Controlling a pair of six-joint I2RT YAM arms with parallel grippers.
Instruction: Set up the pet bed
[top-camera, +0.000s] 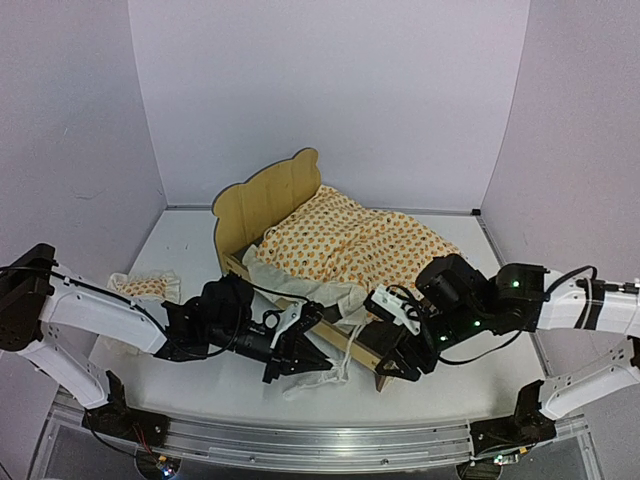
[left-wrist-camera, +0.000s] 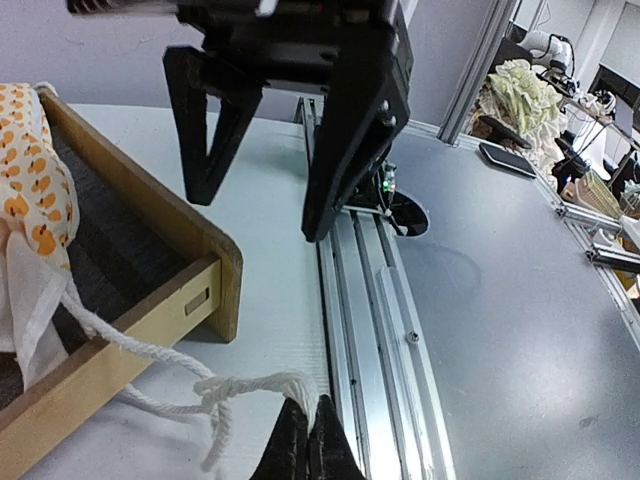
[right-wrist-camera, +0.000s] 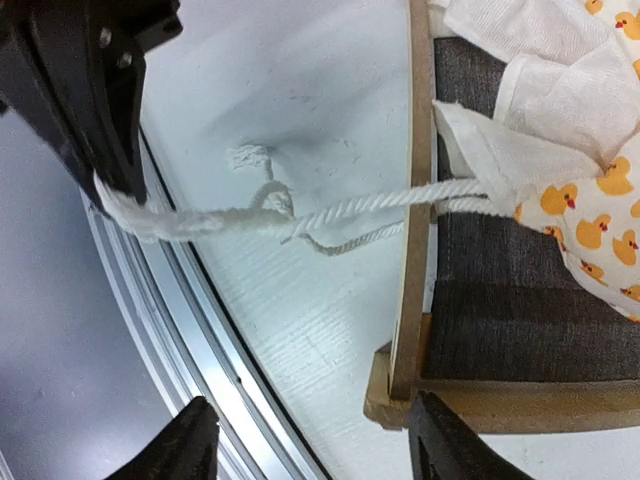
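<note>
One pet bed (top-camera: 265, 200), footboard corner between left pincer (left-wrist-camera: 308, 445) and right pincer (right-wrist-camera: 312, 400)

The white table (top-camera: 185, 235) is carrying the plywood pet bed (top-camera: 268, 195) near its middle. A small ruffled pillow (top-camera: 146, 287) is lying toward the left edge, and a white cord (right-wrist-camera: 250, 158) is held in the left pincer near the near edge.

The left arm (top-camera: 100, 310) and right arm (top-camera: 560, 300) reach low toward the near corner of the light plywood bed frame (top-camera: 265, 205). The left pincer (left-wrist-camera: 305, 445) pinches a white twisted cord (right-wrist-camera: 340, 212); the right pincer (left-wrist-camera: 258, 212) gapes beside it.
</note>
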